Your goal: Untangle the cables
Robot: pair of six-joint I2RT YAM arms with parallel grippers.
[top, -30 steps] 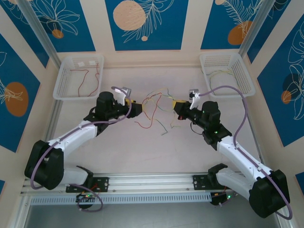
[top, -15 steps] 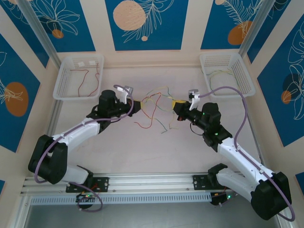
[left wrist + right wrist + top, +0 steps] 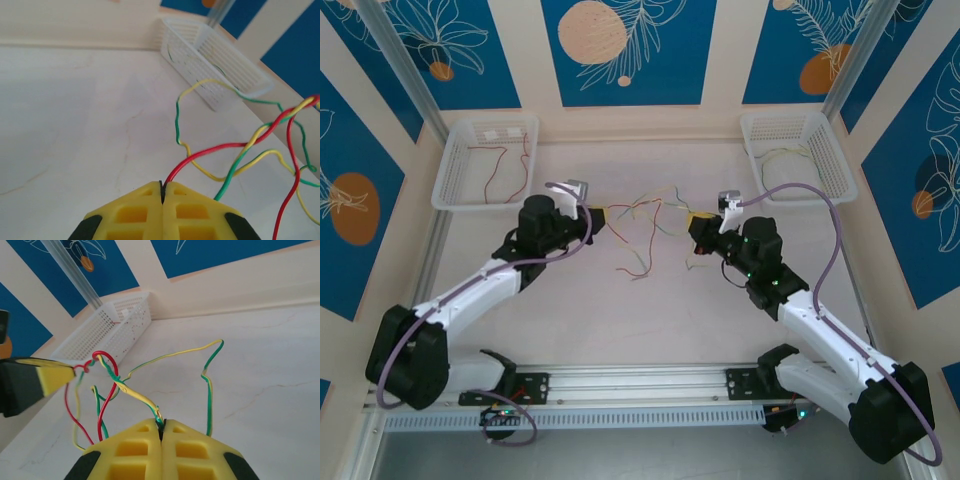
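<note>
The cables (image 3: 642, 218) hung as a loose bundle between the two grippers, above the middle of the table (image 3: 570, 300), and their long axis ran from left to right. The left gripper (image 3: 162, 186), just left of the bundle, was pressed together on a red wire (image 3: 210, 148). The right gripper (image 3: 161, 423), just right of the bundle, was pinching the end of a yellow-and-green wire (image 3: 137, 396). The twist (image 3: 106, 365), where red, yellow and green strands wound around each other, lay near the middle of the bundle, about midway between the two grippers. In my judgement the coming pull should go outward from the bundle along this axis, and neither arm was clearly the nearer one to the twist.
</note>
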